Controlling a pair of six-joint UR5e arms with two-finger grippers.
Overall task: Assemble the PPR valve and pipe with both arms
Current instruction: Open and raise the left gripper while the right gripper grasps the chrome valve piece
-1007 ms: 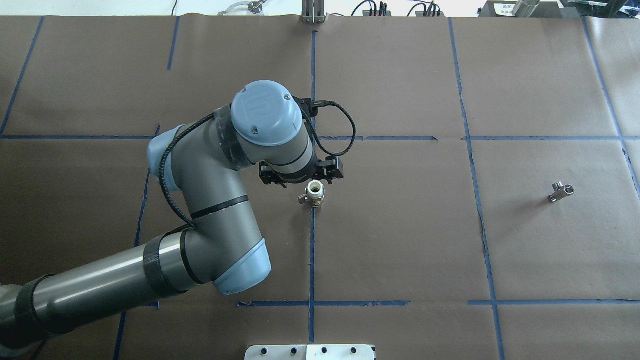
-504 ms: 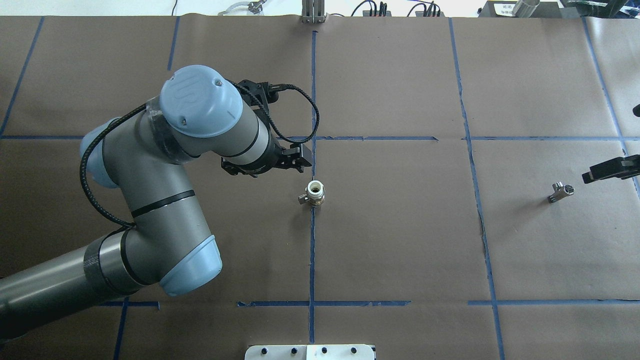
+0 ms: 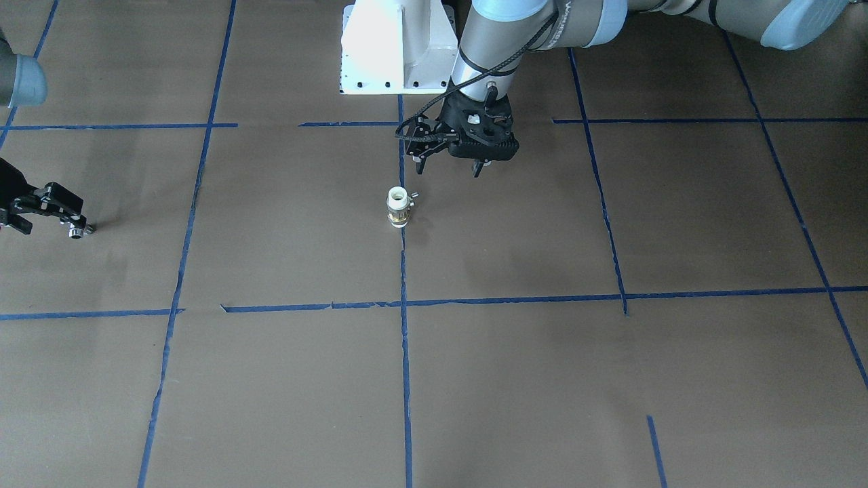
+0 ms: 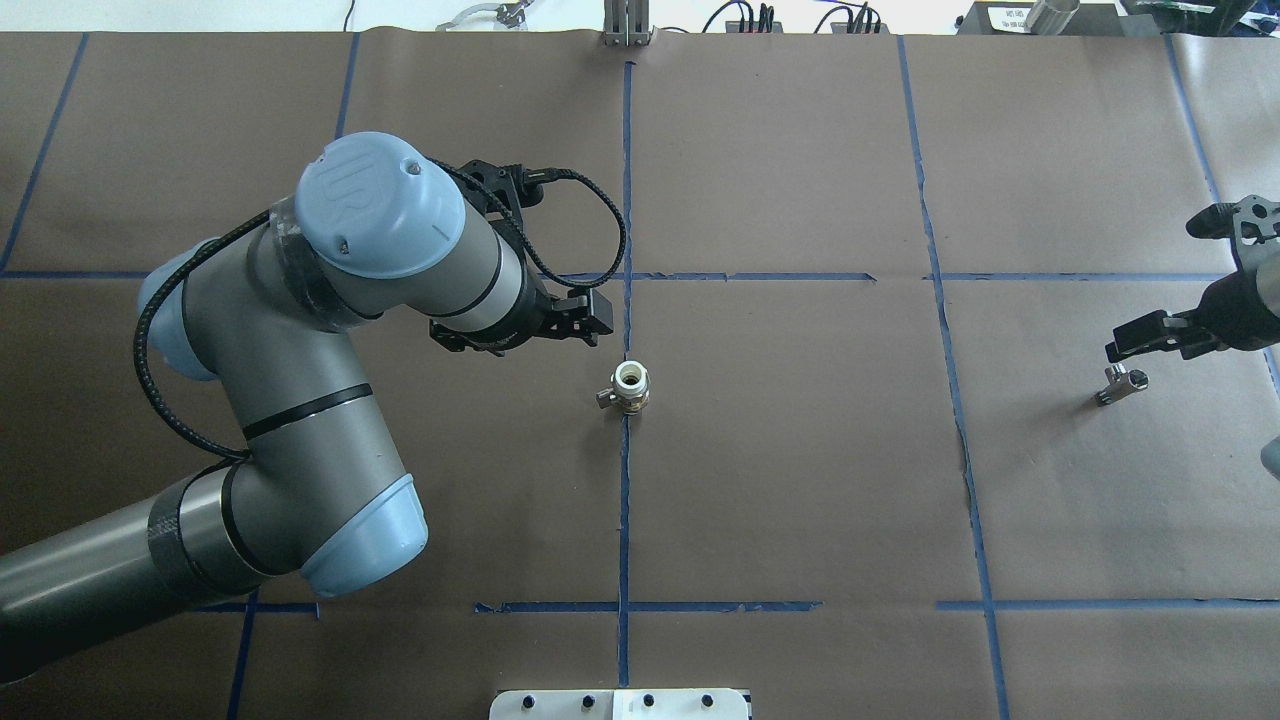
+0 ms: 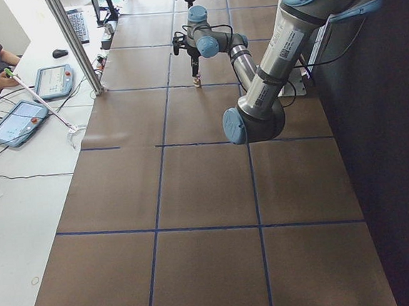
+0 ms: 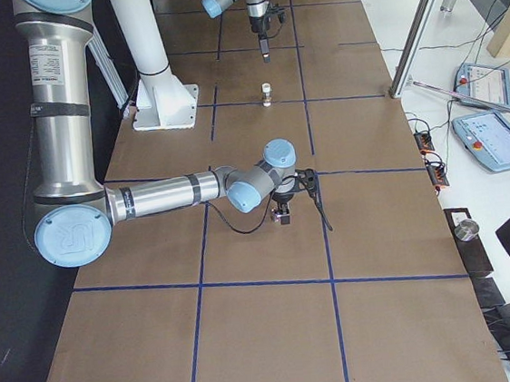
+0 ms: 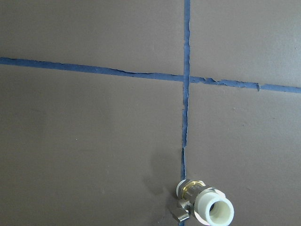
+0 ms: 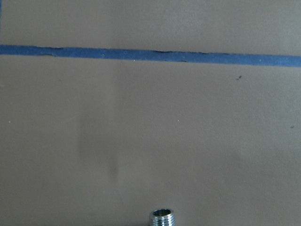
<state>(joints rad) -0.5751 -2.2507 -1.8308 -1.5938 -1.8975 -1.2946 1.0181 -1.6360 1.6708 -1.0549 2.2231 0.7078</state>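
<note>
Around: brown table (image 4: 800, 480), blue tape lines (image 4: 624, 500). On one line mid-table, standing straight up, white end on top, stub toward the robot's left: PPR valve (image 4: 631, 386). Hanging near, spread wide: left gripper (image 3: 449, 166). Far right, lying flat: pipe (image 4: 1121, 383), right gripper (image 3: 45, 215) spread just above. From the right wrist, only its threaded end.

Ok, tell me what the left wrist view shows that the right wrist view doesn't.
Only the left wrist view: the valve, near the bottom edge, on a line of blue tape just below where two lines cross. Only the right wrist view: the pipe, just its threaded open end, cut off by the bottom edge, and a single line running straight across. Both: brown paper marked with blue tape.
</note>
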